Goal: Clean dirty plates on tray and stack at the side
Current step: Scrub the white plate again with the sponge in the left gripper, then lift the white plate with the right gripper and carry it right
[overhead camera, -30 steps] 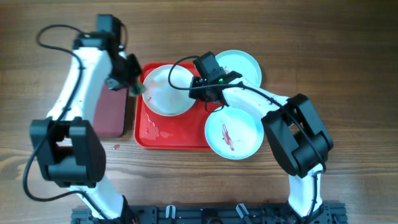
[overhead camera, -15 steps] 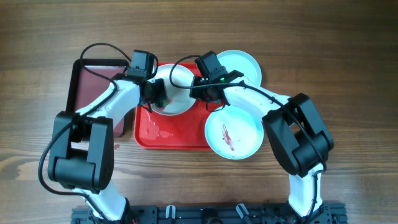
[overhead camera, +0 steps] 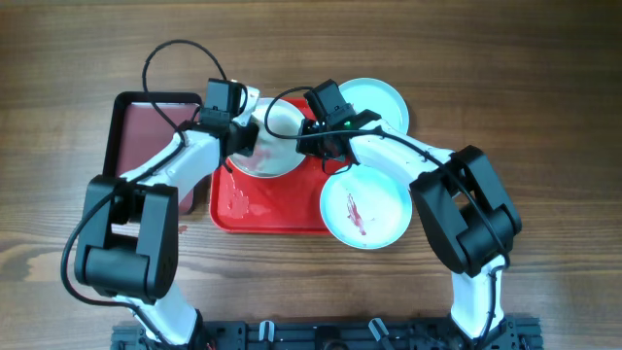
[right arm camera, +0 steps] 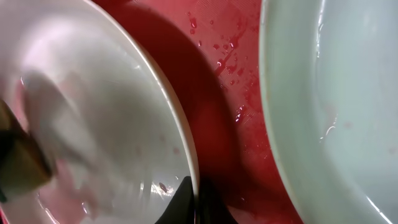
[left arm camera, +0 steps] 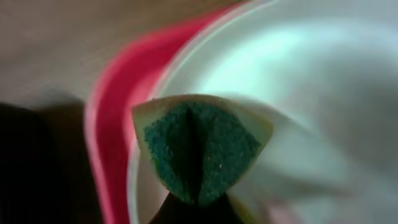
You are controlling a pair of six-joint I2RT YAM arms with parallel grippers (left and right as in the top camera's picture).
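Nearest base, turquoise plate overhangs tray corner, red smear untouched. Mid-tray, white plate: my right gripper pinches its rim. My left gripper, clamped on sponge, has swung over from maroon tray onto plate, so I judge scrubbing begun. Far turquoise plate waits.

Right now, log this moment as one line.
left gripper: shut on sponge, at white plate | right gripper: shut on white plate rim | white plate: on red tray | smeared turquoise plate: near right
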